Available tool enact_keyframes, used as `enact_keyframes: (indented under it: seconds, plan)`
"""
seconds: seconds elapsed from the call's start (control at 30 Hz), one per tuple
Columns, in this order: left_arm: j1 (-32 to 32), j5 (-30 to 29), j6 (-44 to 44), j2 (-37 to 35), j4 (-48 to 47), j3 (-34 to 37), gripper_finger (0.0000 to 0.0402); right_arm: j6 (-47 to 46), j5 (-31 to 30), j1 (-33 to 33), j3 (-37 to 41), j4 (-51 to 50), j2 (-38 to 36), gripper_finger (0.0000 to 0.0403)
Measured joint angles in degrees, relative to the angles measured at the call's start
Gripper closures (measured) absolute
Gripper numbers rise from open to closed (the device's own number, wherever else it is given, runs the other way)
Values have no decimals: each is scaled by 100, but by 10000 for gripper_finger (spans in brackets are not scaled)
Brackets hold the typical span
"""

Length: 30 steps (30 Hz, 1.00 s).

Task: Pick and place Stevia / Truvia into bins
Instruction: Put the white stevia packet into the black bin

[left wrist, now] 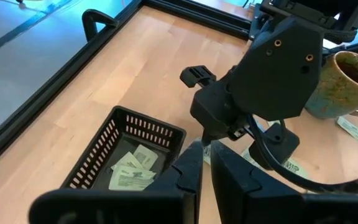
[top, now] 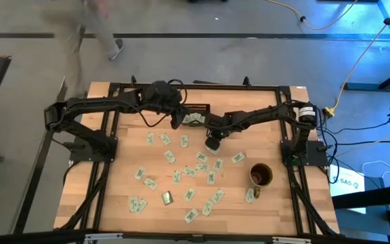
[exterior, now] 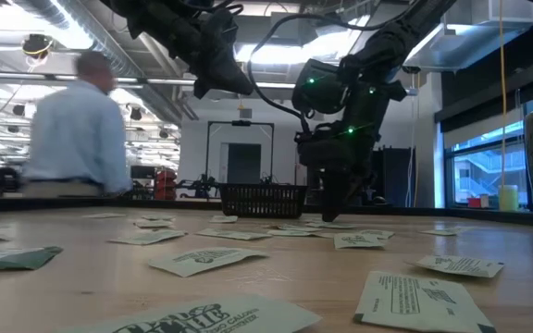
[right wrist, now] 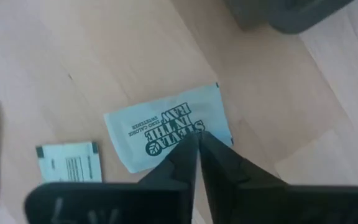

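Many pale green and white Stevia packets (top: 181, 177) lie flat, scattered over the wooden table. The black slatted bin (top: 196, 108) stands at the far middle with a few packets (left wrist: 132, 169) inside. My left gripper (left wrist: 205, 147) hovers shut above the table just left of the bin (left wrist: 95, 158); nothing shows between its fingers. My right gripper (right wrist: 197, 138) points down, shut just over one printed packet (right wrist: 160, 127) near the table's middle, in front of the bin (exterior: 264, 199). My right gripper comes from above, pointing down, and its two fingertips meet over the printed face of the Stevia packet. The packet lies flat on the table, printed side up.
A brownish-gold mug (top: 261, 175) stands at the right, near side. More packets lie around the right gripper (top: 212, 144) and toward the near edge (exterior: 206, 259). A person (exterior: 77, 129) walks behind the table's far left. Black frame rails (top: 181, 86) border the table.
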<state>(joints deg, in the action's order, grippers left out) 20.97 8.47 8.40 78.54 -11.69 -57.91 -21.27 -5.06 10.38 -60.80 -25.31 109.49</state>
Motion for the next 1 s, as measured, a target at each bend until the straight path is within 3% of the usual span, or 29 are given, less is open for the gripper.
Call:
enact_keyframes:
  seconds: [0.33,1.0]
  plan:
    - [-142,0,-4,0,-58,0,373,-93,272,-10,-28,-452,-28,333]
    - [-155,0,-19,0,-87,0,373,-238,197,-14,-28,-498,-33,398]
